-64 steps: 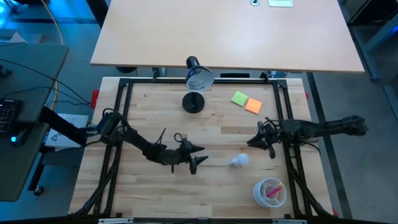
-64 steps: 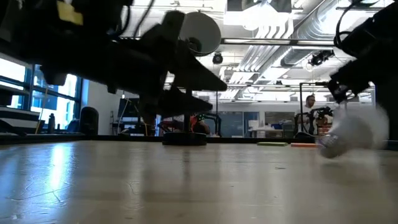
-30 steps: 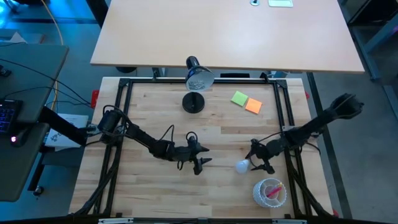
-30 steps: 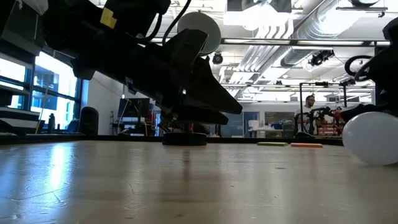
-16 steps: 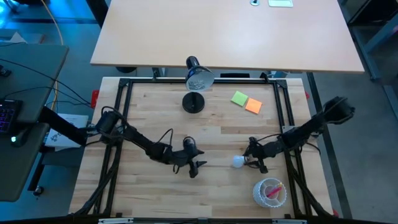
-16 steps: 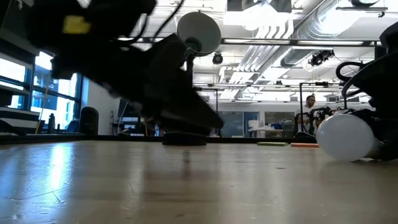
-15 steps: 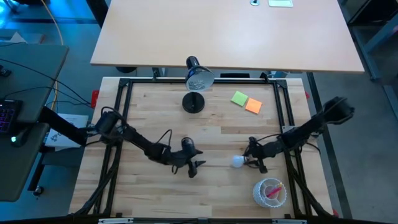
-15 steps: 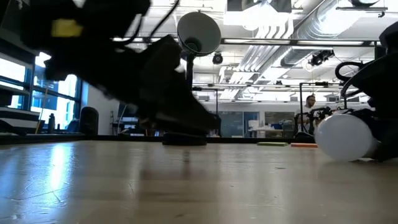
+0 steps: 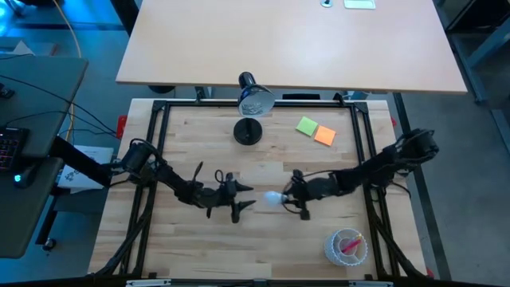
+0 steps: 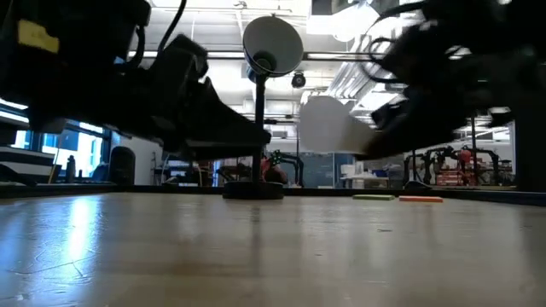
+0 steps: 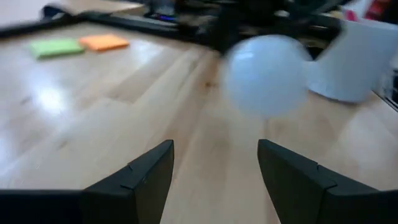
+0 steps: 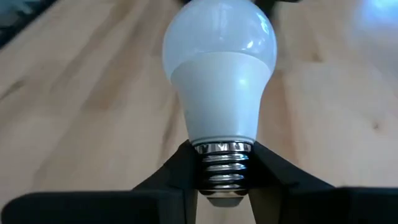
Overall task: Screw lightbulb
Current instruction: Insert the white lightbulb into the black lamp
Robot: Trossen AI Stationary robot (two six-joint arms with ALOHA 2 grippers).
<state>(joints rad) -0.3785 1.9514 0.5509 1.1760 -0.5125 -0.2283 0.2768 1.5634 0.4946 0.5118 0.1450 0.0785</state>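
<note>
The white frosted lightbulb [image 9: 273,198] is in the air at mid-table, its globe toward the table's left. It also shows in the low view [image 10: 328,125], the left wrist view [image 11: 267,74] and the right wrist view [image 12: 219,74]. My right gripper [image 9: 293,199] is shut on its silvery screw base. My left gripper [image 9: 239,205] is open and empty just left of the bulb, its fingers [image 11: 140,180] pointing at the globe. The black desk lamp's head [image 9: 255,101] and round base [image 9: 247,131] stand at the far edge. My right gripper pinches the bulb's threaded screw base [image 12: 222,163] between its two fingers [image 12: 177,171], one on each side. The fingers come about level from the table's right, in line with the bulb. The bulb sticks out past the fingertips, lifted clear of the table [image 10: 328,125].
A green sticky note [image 9: 307,125] and an orange one [image 9: 324,135] lie at the far right. A clear cup with pink contents [image 9: 345,245] stands near the front right. Black frame rails [image 9: 155,143] run along the table's sides.
My right gripper has carried the lightbulb from the table's right part toward the left and lifted it clear of the wood, up to my left gripper. My left gripper has drawn back a little toward the table's left.
</note>
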